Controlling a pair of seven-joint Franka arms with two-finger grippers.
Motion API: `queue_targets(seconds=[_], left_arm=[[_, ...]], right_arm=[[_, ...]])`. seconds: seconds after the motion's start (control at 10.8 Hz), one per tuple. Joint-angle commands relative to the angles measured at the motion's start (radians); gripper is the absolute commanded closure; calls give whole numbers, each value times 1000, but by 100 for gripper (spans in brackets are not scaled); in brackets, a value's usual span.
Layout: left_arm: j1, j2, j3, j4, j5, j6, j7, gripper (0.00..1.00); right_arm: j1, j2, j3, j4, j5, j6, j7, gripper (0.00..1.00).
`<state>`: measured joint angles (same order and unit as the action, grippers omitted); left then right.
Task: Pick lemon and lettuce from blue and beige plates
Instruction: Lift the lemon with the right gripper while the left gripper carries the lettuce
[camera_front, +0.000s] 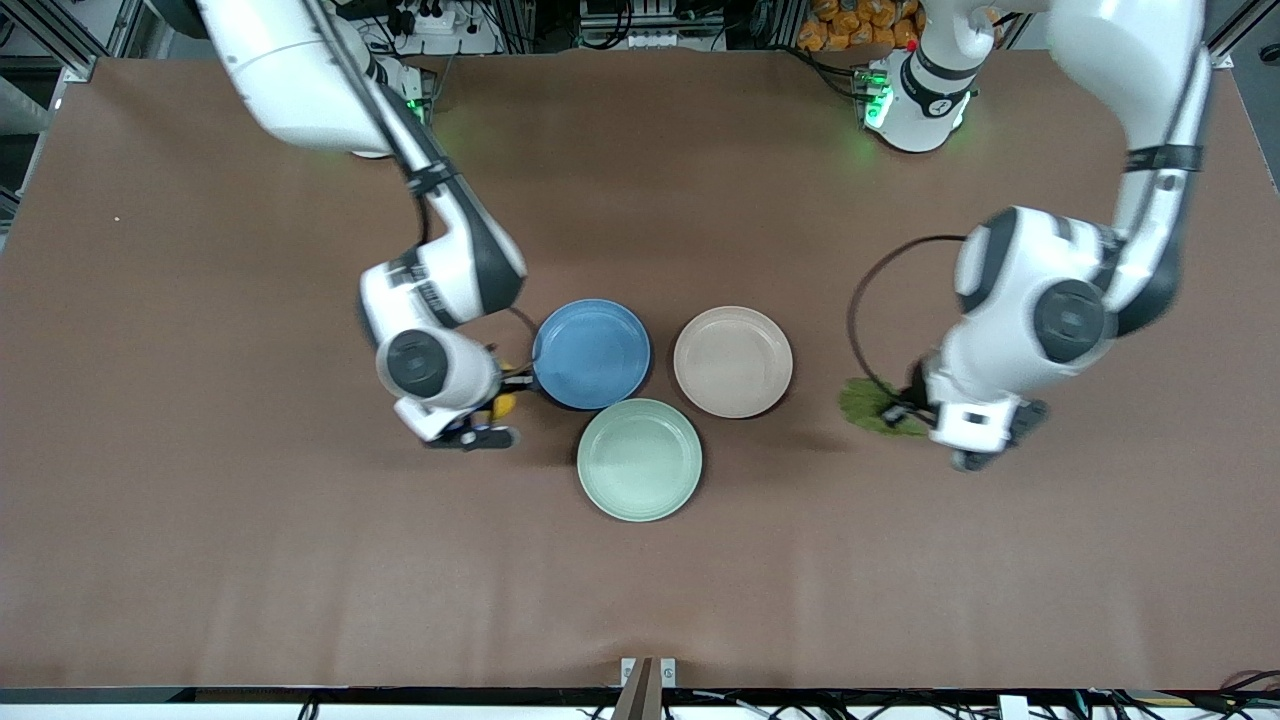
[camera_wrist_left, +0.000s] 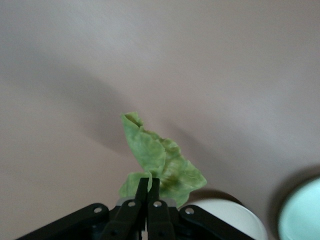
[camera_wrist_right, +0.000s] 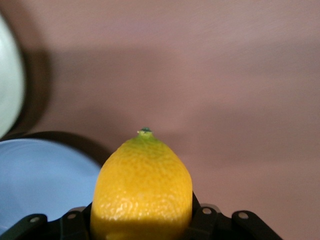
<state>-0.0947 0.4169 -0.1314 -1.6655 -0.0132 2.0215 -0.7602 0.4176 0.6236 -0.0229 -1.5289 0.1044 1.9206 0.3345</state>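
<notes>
1. The right gripper (camera_front: 497, 415) is clamped on the lemon (camera_wrist_right: 142, 192), holding it over bare table just beside the blue plate (camera_front: 591, 353), at about the plate's eight o'clock in the front view.
2. The lemon is an oval fruit with pebbled skin — deep yellow-orange, paling to green at the tip, where a tiny dark stem nub sits.
3. The left gripper (camera_wrist_left: 148, 186) is pinched together on the lettuce (camera_wrist_left: 160, 162), over the table toward the left arm's end, at about the beige plate's (camera_front: 732, 361) four o'clock in the front view and well apart from it.
4. The lettuce is one wrinkled green leaf, folded and creased, with a pointed tip sticking away from the fingers; the front view shows it as a dark green patch (camera_front: 875, 405).
5. Blue and beige plates sit side by side — both bare. The mint plate (camera_front: 639, 459) lies nearer the front camera, between them, also bare.
</notes>
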Motion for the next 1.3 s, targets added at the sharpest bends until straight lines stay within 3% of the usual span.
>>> queue_targets(seconds=[0.0, 0.37, 0.47, 0.56, 0.65, 0.84, 1.21], left_arm=[[99, 32, -13, -8, 19, -18, 142, 100], [116, 138, -13, -5, 64, -3, 148, 100], [118, 155, -13, -4, 65, 0, 154, 50], [121, 160, -13, -4, 67, 11, 165, 12], [121, 154, -13, -2, 74, 11, 168, 0], [119, 129, -13, 27, 87, 3, 162, 0], [115, -36, -23, 33, 113, -26, 213, 0]], right_arm=[[-92, -27, 17, 1, -51, -46, -107, 84], [-209, -41, 17, -2, -109, -69, -270, 84], [-232, -51, 15, -13, -117, -68, -323, 84], [-243, -61, -9, -35, -117, -58, -368, 84], [-246, -93, -29, -89, -117, -17, -414, 84], [-246, -155, -86, -227, -114, 116, -481, 87], [-255, -196, -111, -440, -104, 372, -489, 87]])
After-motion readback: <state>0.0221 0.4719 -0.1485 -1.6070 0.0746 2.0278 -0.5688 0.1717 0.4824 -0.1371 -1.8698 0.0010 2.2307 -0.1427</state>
